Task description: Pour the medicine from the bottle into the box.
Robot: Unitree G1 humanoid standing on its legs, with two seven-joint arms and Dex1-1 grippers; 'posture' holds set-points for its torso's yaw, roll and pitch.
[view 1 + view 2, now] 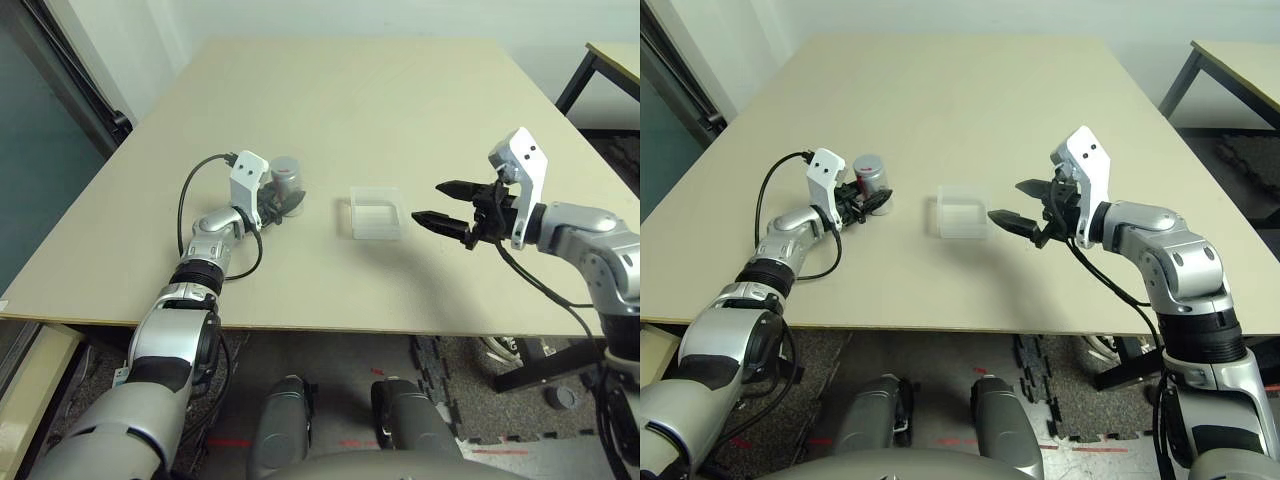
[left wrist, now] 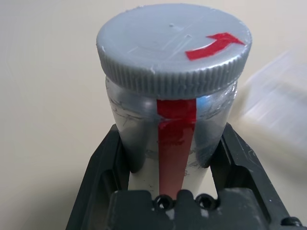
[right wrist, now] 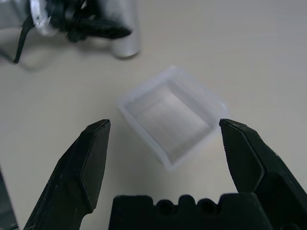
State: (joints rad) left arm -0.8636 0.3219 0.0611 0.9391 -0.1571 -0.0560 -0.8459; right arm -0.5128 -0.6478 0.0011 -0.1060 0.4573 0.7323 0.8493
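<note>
The left claw [image 2: 168,160] is pinching the capped bottle [image 2: 175,120] a little left of the middle of the tabletop [image 1: 330,110], the right claw [image 1: 428,204] is spread beside the box [image 1: 376,214], so grasping looks done, while uncapping and pouring are remaining.

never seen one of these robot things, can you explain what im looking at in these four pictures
This is a humanoid robot with two silver arms, working at a table. Two pictures come from its head, one per eye, looking down over the arms. The other two come from cameras on its wrists, each looking along the black fingers of that arm's end effector.

On the table stand a capped silver bottle with a red stripe and, to its right, a shallow clear plastic box. The left end effector has closed around the bottle, one finger on each side. The right end effector is open and empty, to the right of the box.
</note>
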